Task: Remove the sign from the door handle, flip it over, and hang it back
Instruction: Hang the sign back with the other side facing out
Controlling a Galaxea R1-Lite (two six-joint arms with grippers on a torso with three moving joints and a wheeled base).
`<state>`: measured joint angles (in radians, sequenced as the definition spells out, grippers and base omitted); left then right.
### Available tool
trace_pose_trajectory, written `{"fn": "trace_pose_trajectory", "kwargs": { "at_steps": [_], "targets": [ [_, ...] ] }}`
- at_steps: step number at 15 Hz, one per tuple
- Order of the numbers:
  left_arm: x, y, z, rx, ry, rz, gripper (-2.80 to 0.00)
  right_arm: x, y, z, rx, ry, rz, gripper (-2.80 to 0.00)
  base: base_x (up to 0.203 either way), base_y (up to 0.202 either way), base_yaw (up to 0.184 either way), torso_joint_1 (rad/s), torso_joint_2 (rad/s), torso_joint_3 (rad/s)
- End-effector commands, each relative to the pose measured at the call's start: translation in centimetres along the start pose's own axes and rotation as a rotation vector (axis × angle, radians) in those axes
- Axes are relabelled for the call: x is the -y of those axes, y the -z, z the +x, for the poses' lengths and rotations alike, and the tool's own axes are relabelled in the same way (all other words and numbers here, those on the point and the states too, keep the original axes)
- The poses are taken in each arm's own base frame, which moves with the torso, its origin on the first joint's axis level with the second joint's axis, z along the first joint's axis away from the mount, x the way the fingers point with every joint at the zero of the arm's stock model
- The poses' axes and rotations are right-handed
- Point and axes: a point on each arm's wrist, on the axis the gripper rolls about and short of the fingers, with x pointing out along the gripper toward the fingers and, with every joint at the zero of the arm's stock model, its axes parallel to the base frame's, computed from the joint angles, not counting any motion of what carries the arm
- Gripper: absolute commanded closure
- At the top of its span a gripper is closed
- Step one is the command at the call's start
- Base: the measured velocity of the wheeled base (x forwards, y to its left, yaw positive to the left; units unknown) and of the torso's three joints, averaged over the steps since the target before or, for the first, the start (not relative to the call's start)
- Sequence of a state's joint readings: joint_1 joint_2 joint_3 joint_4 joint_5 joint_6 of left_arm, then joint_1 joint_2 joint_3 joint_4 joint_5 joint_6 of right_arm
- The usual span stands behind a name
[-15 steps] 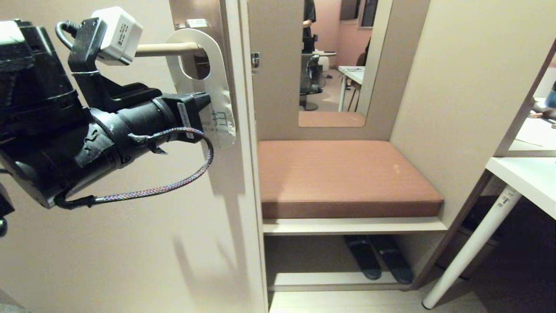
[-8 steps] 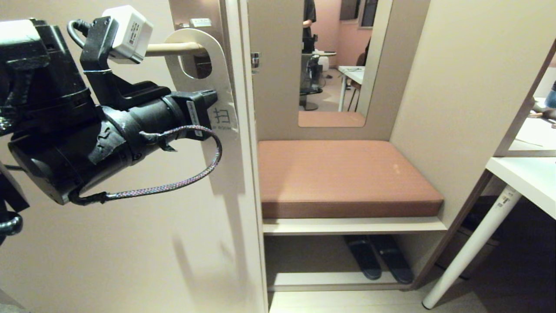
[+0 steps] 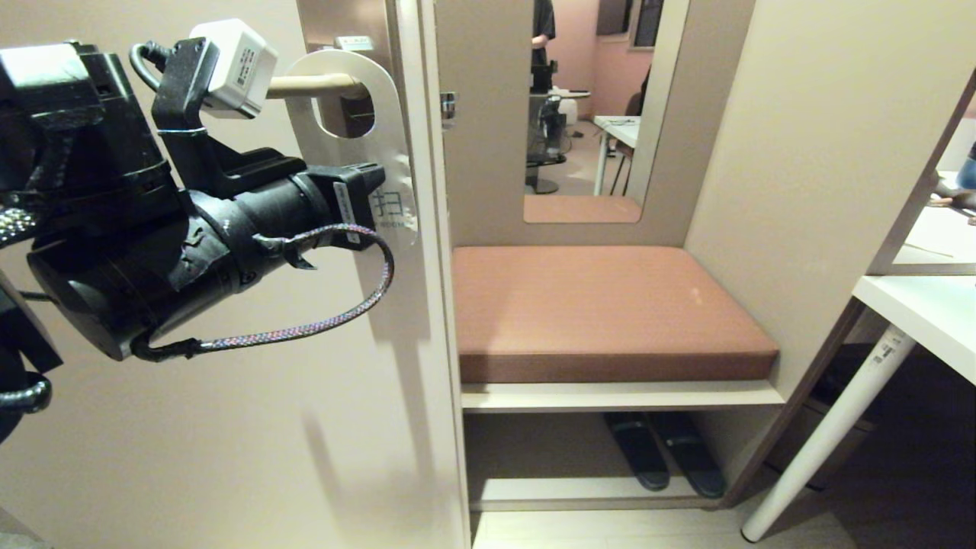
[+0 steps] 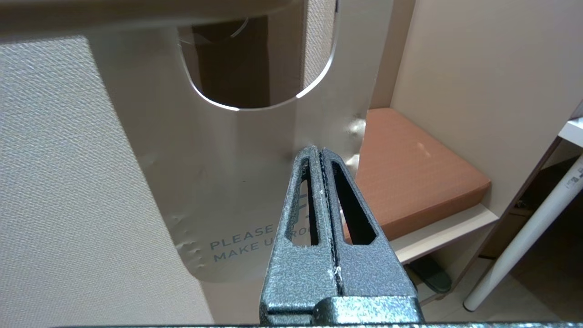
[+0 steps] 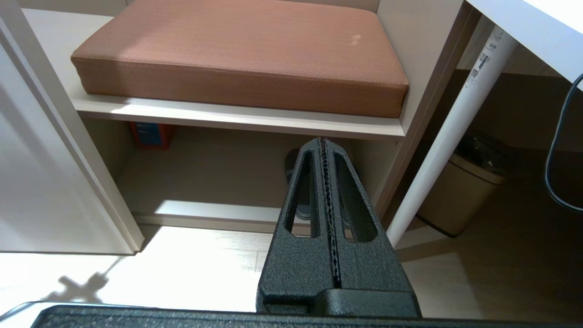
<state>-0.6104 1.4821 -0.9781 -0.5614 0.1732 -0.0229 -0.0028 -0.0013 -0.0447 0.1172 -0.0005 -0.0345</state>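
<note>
- Vs 1 s ago: left end effector (image 4: pixel 321 152) moved a bit up/right, fingers together, empty, at the sign's face.
- 1 sign on 1 door handle (image 3: pixel 313 85); right end effector (image 5: pixel 322 143) shut, empty.

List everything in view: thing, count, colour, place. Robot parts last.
sign: one, white face showing, hanging on the door handle, not pinched
door handle: one, cream-beige lever, through the sign's hole
backplate: one, brown, behind the handle
door: one, beige, left of the bench
cushion: one, reddish-brown, on the bench shelf
slippers: one pair, dark, on the shelf below the cushion
mirror: one, above the cushion
table leg: one, white, on the right
bin: one, beige, under the table
left gripper: shut, empty, at the sign's face
right gripper: shut, empty, low before the shelves
</note>
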Motion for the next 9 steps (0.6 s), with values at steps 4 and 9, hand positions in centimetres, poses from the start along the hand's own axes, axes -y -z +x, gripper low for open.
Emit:
{"fn": "trace_pose_trajectory", "kwargs": {
  "at_steps": [4,9],
  "targets": [
    [0.0,-0.2,-0.4,0.011,-0.003,-0.001,0.00,0.0,0.0,0.0,-0.002,0.002,-0.001,0.00,0.000,0.000,0.000,0.000,0.00,0.000],
    [-0.5,-0.5,-2.8,0.026,-0.016,0.006,0.00,0.0,0.0,0.0,-0.002,0.000,-0.001,0.00,0.000,0.000,0.000,0.000,0.00,0.000]
  ]
}}
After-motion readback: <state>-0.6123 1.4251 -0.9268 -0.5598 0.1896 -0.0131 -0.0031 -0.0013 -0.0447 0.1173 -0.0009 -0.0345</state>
